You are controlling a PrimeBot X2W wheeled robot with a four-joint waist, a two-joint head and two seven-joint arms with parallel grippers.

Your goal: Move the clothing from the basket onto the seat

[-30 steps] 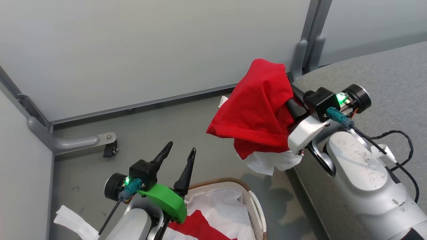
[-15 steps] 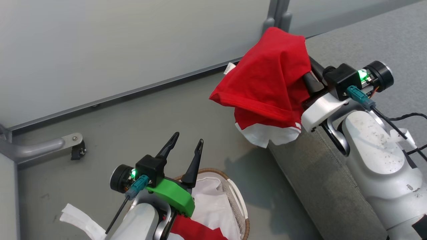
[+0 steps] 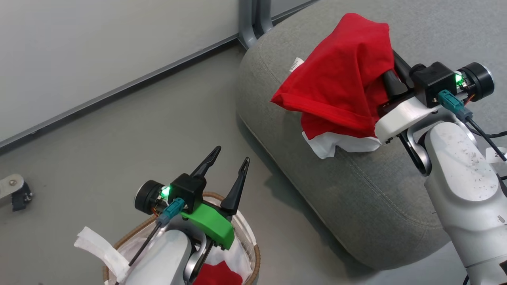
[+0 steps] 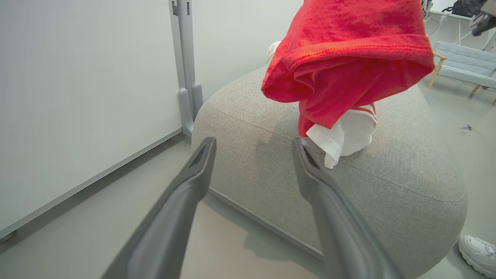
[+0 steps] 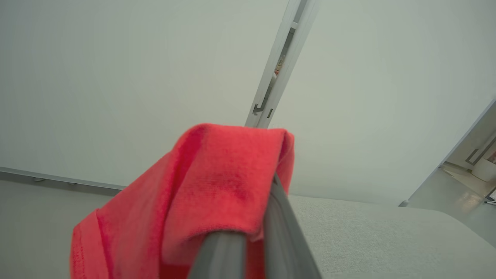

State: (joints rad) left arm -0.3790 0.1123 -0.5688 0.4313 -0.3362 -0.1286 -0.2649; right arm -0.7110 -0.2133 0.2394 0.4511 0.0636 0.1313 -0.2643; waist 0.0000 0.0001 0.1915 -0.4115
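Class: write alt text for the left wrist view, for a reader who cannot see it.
A bright red soft garment with white trim hangs over a large grey woven-fabric seat cushion. The left gripper stands open and empty in the foreground.

Garment over seat; basket left

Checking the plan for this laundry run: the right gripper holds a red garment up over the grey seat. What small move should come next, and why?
Probably lower the right gripper toward the seat before opening it. The red garment hangs bunched from it above the seat, with its white trim dangling close to the grey fabric, so a short descent should lay it down there.
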